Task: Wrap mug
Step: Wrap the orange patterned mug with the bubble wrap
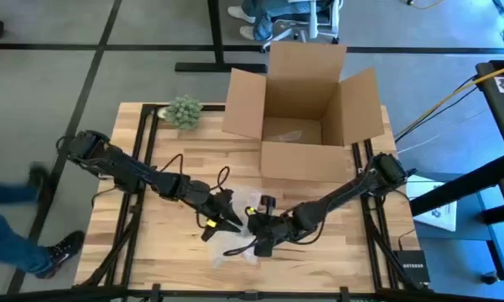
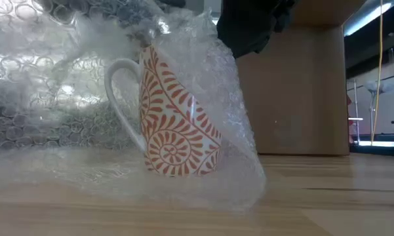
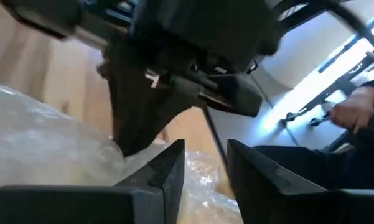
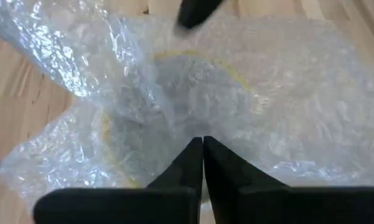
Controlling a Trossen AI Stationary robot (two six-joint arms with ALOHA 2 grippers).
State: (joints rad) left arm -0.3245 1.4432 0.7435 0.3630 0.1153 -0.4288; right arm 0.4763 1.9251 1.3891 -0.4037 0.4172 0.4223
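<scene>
The mug (image 2: 174, 115), white with an orange leaf pattern, is seen upright on the table (image 2: 328, 196) in the low view, handle turned away from the cardboard box (image 2: 295, 92) behind it. Bubble wrap (image 2: 229, 131) is draped over its top and down the box-facing side; the handle side is left bare.

Step in hand, as judged: the first fold of the wrap over the mug is being made, wrapping partly done. Next move likely calls for the loose sheet on the handle side to be pulled round and tucked, without tipping the mug.

Right gripper (image 4: 203, 149) is shown with fingers pressed together, wrap pinched between them, just beside the mug. Left gripper (image 3: 205, 165) is held with a narrow gap between its fingers, nothing gripped, close to the mug on the side opposite the right gripper.

From above, both grippers (image 1: 220, 210) (image 1: 264, 235) are seen meeting over the wrap (image 1: 239, 243), well short of the open box (image 1: 302, 109); the mug itself is hidden there. The pattern and uncovered handle are given only by the low view. The pinch is confirmed only by the right wrist view.
</scene>
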